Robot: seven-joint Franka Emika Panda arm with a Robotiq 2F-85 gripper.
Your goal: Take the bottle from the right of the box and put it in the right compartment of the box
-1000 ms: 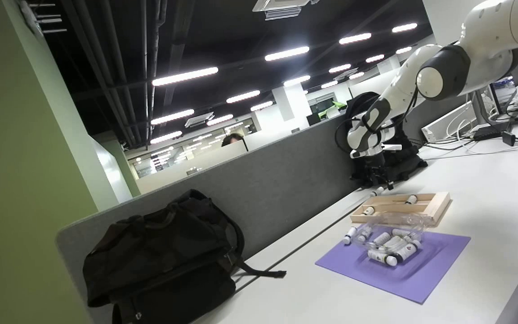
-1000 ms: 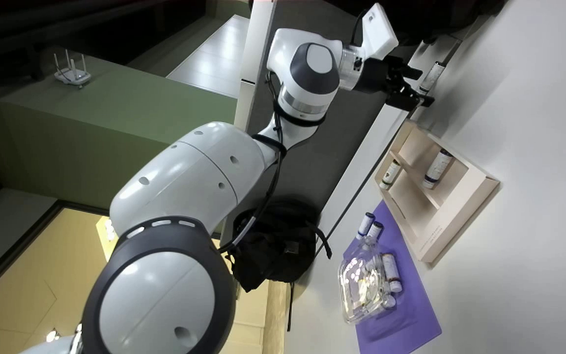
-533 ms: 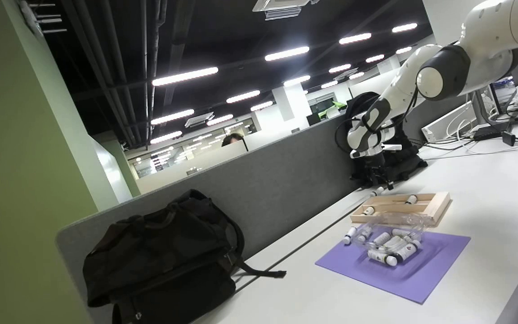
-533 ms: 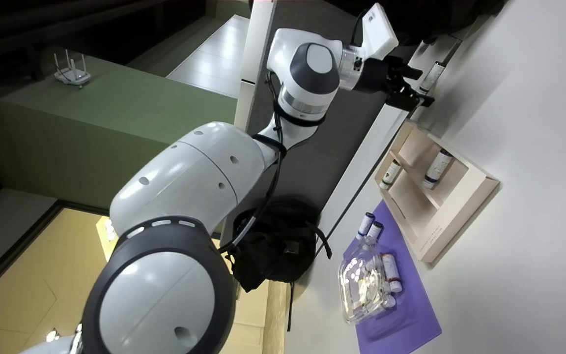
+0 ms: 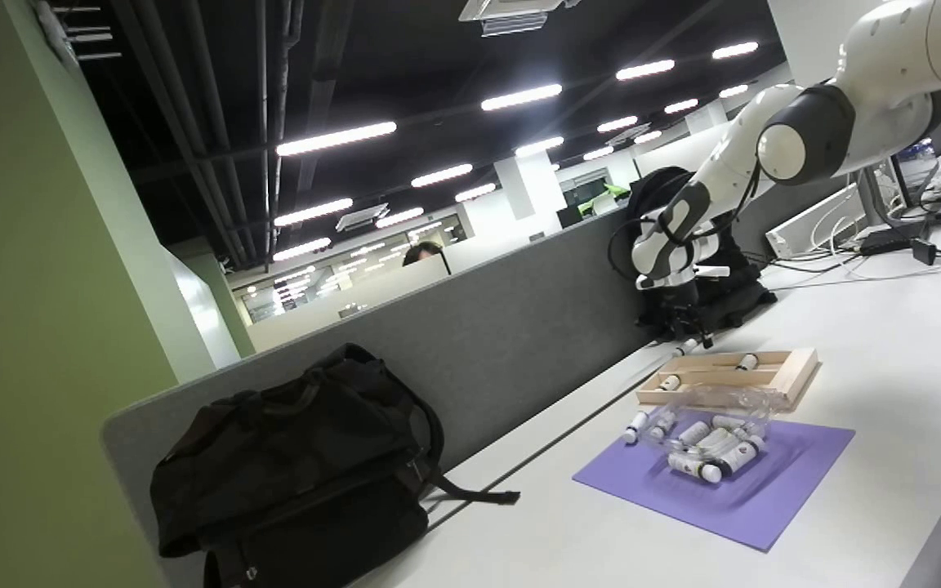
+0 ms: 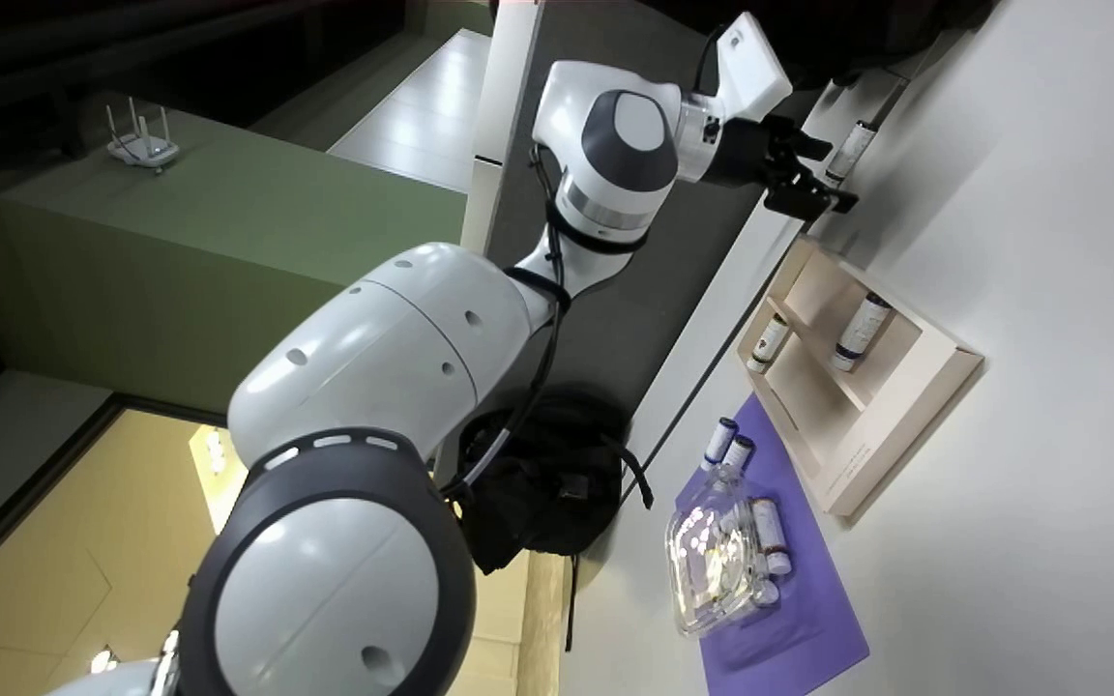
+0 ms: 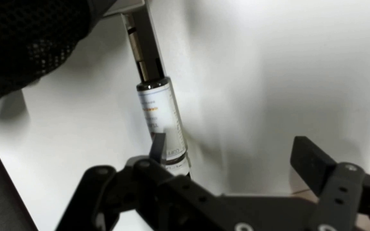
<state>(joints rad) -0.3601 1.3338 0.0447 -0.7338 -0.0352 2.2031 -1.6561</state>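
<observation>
Wrist view: the bottle (image 7: 161, 112) lies on its side along the desk slot (image 7: 146, 41), dark end twd approx. 11–12 o'clock, white end twd 5–6. It's off to one side of the grasp: the 7 o'clock finger (image 7: 158, 147) overlaps its lower half as seen here; can't tell if they touch. The 4 o'clock finger (image 7: 313, 163) is well apart from it, w/ bare desk (image 7: 252, 106) btwn. So gripper (image 7: 230, 150) = spread wide.

In an exterior view the bottle (image 6: 852, 150) shows just past the fingertips, btwn them by line of sight, white end partly hidden behind the 5 o'clock finger (image 6: 842, 201). Light-wood box (image 6: 900, 420) = near, approx. 6 o'clock from the bottle, w/ two other bottles (image 6: 862, 333) inside, one each side of the divider (image 6: 816, 352).

Arm (image 6: 364, 338), same view: climbs from the 7 o'clock edge, slants twd 1–2 o'clock, then wrist (image 6: 605, 174) bends so gripper aims twd 3–4, close to the desk.

In an exterior view the arm (image 5: 887, 69) enters from approx. 2 o'clock, slants down twd 8, gripper pointing approx. 6 o'clock, right by the bottle (image 5: 685, 347); box at approx. 4 o'clock from it, purple mat (image 5: 797, 474) at approx. 6 o'clock from box.
</observation>
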